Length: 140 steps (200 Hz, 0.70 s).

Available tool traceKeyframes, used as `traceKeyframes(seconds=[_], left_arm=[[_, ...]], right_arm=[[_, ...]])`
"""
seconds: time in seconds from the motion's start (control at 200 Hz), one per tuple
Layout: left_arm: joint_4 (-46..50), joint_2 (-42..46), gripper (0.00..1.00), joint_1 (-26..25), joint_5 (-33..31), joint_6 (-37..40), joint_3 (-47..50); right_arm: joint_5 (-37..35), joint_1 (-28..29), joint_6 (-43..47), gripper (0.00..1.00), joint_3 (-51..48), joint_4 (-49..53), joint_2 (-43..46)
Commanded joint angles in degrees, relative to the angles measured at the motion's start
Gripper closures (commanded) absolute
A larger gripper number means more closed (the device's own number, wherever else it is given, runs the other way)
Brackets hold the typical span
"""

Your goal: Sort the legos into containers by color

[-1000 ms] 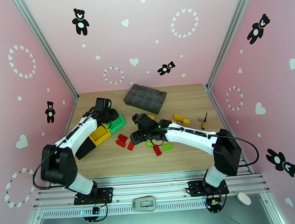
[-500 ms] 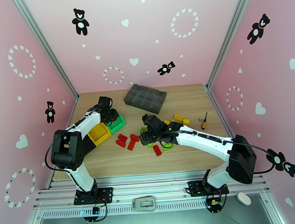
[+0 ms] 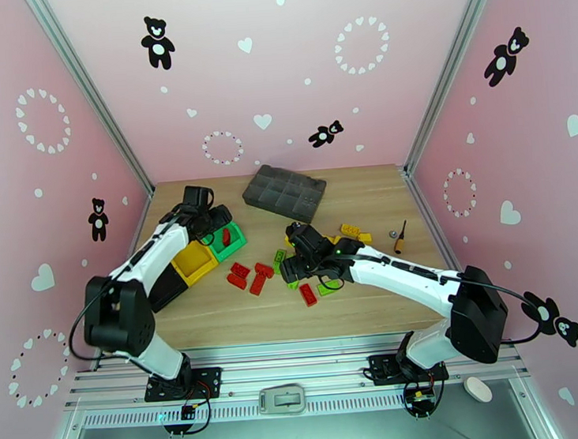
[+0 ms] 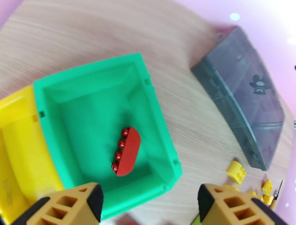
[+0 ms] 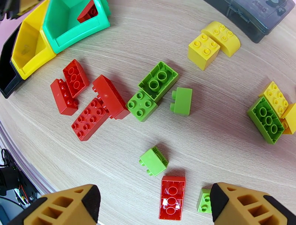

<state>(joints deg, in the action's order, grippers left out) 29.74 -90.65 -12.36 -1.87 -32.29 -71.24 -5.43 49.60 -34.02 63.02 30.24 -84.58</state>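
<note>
Your left gripper [image 4: 147,197] hangs spread and empty above the green bin [image 4: 92,69], so the red brick [image 4: 127,151] inside lies free. Your right gripper [image 5: 153,201], also spread, hovers over loose legos [image 5: 158,80] on the worktop [image 5: 222,144], ready to pick.

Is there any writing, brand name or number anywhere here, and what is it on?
No text here can be read.
Grey compartment tray: a faint marking on top, too blurred to read.
Legos: studs too small to show any brand.
Pink walls: black bears, white hearts and dots, no words.
</note>
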Motion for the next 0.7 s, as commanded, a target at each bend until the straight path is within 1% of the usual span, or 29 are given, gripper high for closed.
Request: traceKeyframes(seconds=[0.0,0.105,0.255,0.36,0.44,0.486,0.611,0.696], left_arm=[[3.3,3.8,0.27,-2.8,-2.5,1.9,3.4],[4.3,7.1,0.27,-5.5,-4.3,2.1,7.6],[4.6,11.9,0.28,-8.6,-5.1,0.5,15.5],[3.9,15.3,0.29,-10.3,-4.8,-2.1,21.4],[3.6,17.7,0.30,-11.8,-5.1,-4.2,24.1],[3.2,18.9,0.30,-12.5,-5.1,-5.4,27.5],[2.9,21.6,0.28,-14.4,-5.5,-7.9,31.3],[2.4,23.2,0.27,-16.6,-5.3,-9.7,32.9]], right_arm=[[0.6,-1.0,-0.1,0.17,-0.8,-0.9,0.4],[0.9,-1.4,-0.1,0.17,-0.8,-1.1,-0.6],[0.9,-1.6,-0.2,0.18,-1.1,-0.9,-2.0],[1.2,-1.6,-0.5,0.19,-2.3,-1.1,-3.1],[1.6,-1.7,-1.0,0.21,-3.3,-0.9,-4.0],[1.8,-1.6,-1.3,0.21,-4.3,-0.9,-4.4],[2.8,-1.6,-2.2,0.21,-7.2,-1.4,-4.5],[3.4,-1.4,-2.9,0.22,-9.2,-1.6,-4.5]])
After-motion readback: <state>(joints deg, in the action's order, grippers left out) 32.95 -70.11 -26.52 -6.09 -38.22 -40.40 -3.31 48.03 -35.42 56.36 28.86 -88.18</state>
